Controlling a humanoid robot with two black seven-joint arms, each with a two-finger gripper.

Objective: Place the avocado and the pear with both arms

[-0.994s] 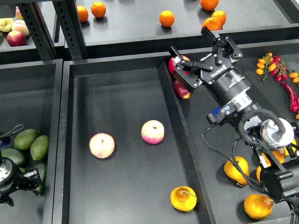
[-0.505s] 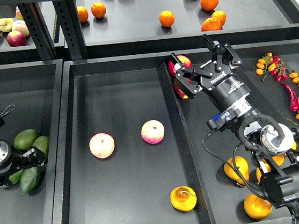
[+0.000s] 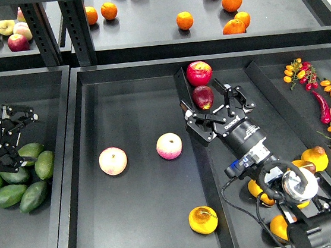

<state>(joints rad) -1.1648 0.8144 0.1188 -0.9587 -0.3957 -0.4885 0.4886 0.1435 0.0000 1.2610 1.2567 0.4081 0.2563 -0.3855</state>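
My left gripper (image 3: 12, 134) is open and empty, just above and left of a cluster of green avocados in the left bin. The darkest avocado (image 3: 34, 196) lies at the cluster's front, apart from the gripper. A golden pear (image 3: 203, 220) with a thin stem lies at the front right of the middle tray (image 3: 134, 115). My right gripper (image 3: 215, 114) is open and empty, over the divider between the middle tray and the right bin, well behind the pear.
Two pink-yellow apples (image 3: 113, 161) (image 3: 169, 145) lie mid-tray. Two red apples (image 3: 199, 72) (image 3: 203, 97) sit just behind my right gripper. More yellow-orange fruit (image 3: 316, 157) lies in the right bin by my right arm. Oranges (image 3: 185, 20) sit on the back shelf. Peppers and small tomatoes (image 3: 298, 72) are at far right.
My left gripper has risen back and left from the cluster. My right gripper has moved forward and left, uncovering the red apples.
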